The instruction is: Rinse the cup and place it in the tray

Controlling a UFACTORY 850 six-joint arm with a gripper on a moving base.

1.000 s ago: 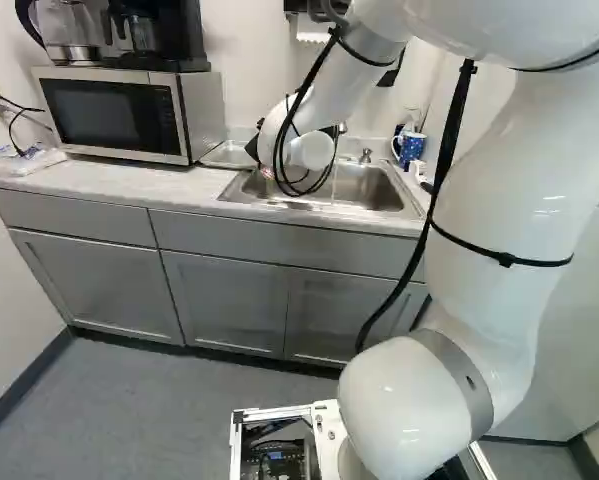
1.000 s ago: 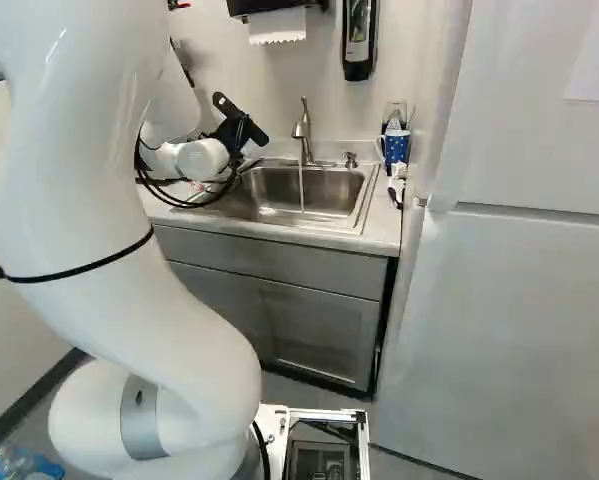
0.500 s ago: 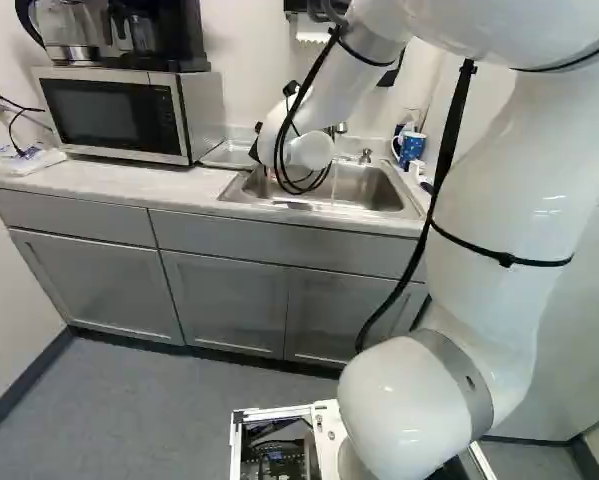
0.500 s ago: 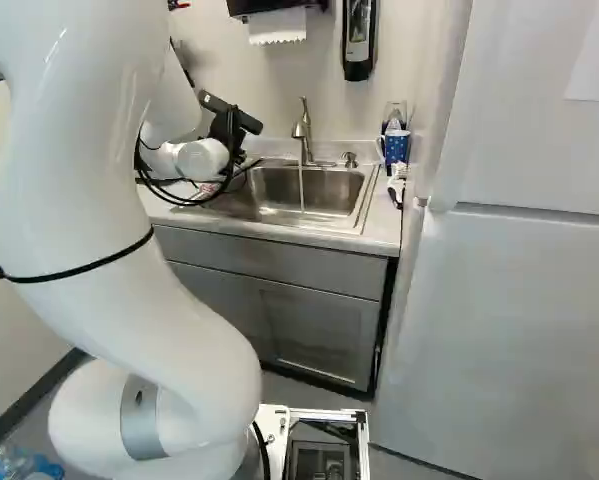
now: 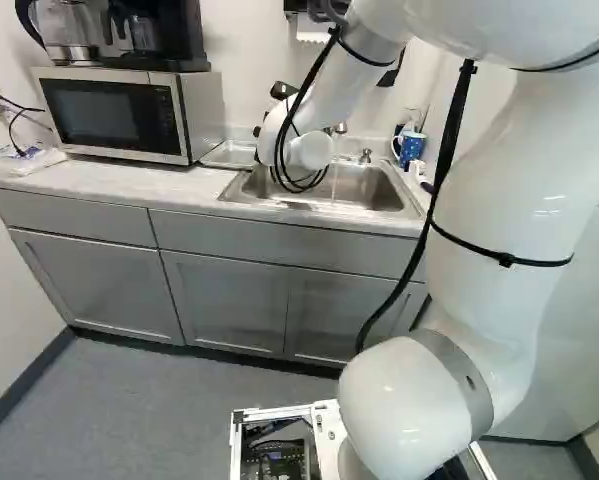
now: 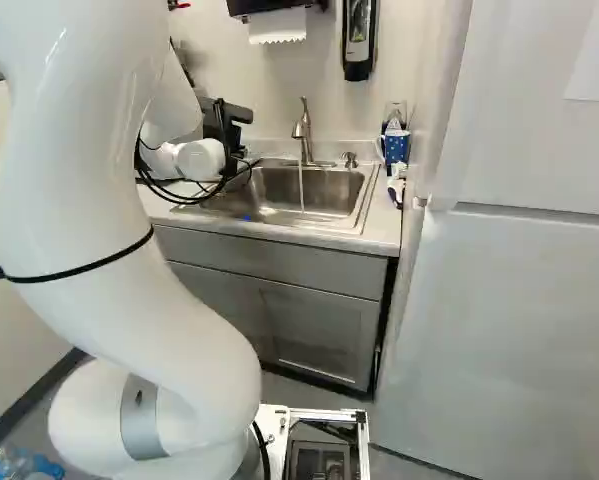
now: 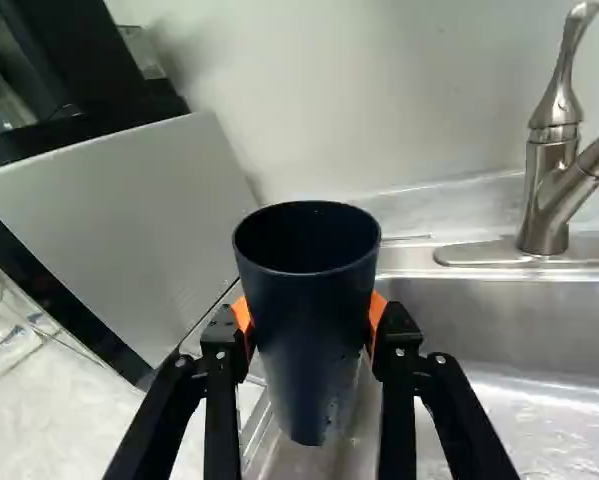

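Since the earlier frame my gripper (image 6: 224,118) has swung round at the wrist. One microwave (image 5: 109,115) sits upper left in the left base view; right of it, my one arm (image 5: 494,200) arches forward to the sink (image 6: 324,190), both fingers clamped round one dark cup (image 7: 309,330) at the sink's microwave end. Further right, one faucet (image 6: 303,135) runs water, then one blue mug (image 6: 396,148) stands beyond the sink.

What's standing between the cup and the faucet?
Nothing that I can see: in the wrist view, the stretch from the cup across to the faucet shows only the sink's back rim and the wall behind.
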